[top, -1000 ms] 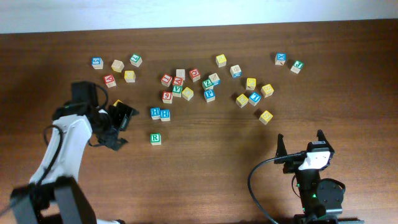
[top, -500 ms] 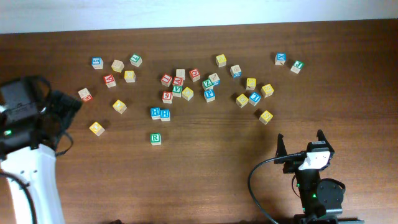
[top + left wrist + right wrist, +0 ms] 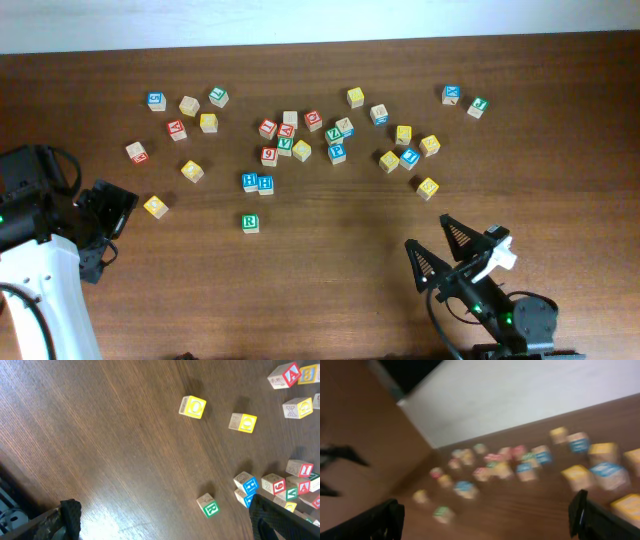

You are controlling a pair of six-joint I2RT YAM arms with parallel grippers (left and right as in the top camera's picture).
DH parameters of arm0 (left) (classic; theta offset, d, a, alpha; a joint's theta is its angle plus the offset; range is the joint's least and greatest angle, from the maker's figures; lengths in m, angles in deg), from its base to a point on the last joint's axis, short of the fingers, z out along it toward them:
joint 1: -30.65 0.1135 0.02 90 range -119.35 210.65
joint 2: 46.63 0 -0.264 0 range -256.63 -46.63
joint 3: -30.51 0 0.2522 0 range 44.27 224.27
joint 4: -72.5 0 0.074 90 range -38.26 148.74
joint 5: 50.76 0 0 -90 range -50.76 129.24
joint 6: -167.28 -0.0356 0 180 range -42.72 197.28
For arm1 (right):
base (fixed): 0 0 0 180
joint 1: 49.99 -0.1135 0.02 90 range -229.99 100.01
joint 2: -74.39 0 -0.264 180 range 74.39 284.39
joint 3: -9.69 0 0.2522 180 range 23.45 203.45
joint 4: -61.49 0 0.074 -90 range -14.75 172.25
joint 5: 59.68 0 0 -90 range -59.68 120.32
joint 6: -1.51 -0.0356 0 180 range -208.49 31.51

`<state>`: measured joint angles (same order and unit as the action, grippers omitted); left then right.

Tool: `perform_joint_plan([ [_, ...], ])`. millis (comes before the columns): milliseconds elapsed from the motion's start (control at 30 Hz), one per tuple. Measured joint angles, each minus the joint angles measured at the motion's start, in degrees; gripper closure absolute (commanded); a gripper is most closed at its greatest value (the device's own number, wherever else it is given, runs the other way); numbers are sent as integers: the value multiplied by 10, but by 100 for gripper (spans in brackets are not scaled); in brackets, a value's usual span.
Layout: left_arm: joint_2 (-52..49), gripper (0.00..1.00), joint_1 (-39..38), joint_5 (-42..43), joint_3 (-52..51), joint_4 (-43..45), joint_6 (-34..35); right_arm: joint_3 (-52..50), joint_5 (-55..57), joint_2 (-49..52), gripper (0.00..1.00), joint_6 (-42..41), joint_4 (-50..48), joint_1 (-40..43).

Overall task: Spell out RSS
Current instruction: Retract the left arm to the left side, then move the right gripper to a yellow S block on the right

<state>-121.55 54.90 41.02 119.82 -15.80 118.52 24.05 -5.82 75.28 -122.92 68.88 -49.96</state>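
Note:
The green R cube (image 3: 250, 222) stands alone in front of the cluster and also shows in the left wrist view (image 3: 208, 506). Two yellow-faced cubes lie to its left, one nearer (image 3: 155, 206) (image 3: 192, 406) and one farther (image 3: 192, 170) (image 3: 243, 422). I cannot read their letters. My left gripper (image 3: 107, 225) (image 3: 165, 530) is open and empty at the table's left side, apart from all cubes. My right gripper (image 3: 440, 250) (image 3: 487, 525) is open and empty at the front right, and its view is blurred.
Two blue H cubes (image 3: 257, 182) sit just behind the R cube. Several mixed letter cubes fill the middle back (image 3: 300, 130), with more at the right (image 3: 410, 155) and the back left (image 3: 185, 110). A yellow cube (image 3: 428, 187) lies nearest the right gripper.
My left gripper has pulled back from beside the H cubes to the table's left side, uncovering the two yellow cubes. My right gripper has tilted and swung left.

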Motion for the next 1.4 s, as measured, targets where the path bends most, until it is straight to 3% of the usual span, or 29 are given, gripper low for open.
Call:
perform_joint_plan([
  [33,0,1,0,0,0,0,0,2,-17,0,2,-32,-103,0],
  [100,0,1,0,2,0,0,0,3,-30,-3,2,-60,-215,0],
  [167,0,1,0,2,0,0,0,23,-16,-3,2,-71,-236,0],
  [233,0,1,0,2,0,0,0,77,0,3,2,-46,-197,0],
  [367,0,1,0,3,0,-1,0,274,47,80,2,107,89,0],
  [433,0,1,0,3,0,1,0,399,100,172,2,183,264,1],
  [533,0,1,0,4,0,0,0,570,174,342,2,226,495,1],
  [600,0,1,0,4,0,0,0,659,188,451,2,236,615,1],
  [700,0,1,0,5,0,1,0,763,115,621,2,243,666,2],
  [800,0,1,0,6,0,0,0,781,-3,726,2,244,670,2],
  [933,-1,1,0,6,0,-1,0,785,-29,860,2,229,667,2],
  [1100,-1,1,0,6,0,0,0,785,123,1014,1,108,685,2],
  [1167,-1,1,0,6,0,0,0,785,167,1052,6,91,677,2],
  [1267,-1,1,0,6,0,0,0,785,217,1081,6,78,666,2],
  [1367,-1,1,0,6,0,0,0,785,247,1121,14,74,659,-4],
  [1400,-1,1,0,6,0,0,0,785,252,1128,21,74,652,-8],
])
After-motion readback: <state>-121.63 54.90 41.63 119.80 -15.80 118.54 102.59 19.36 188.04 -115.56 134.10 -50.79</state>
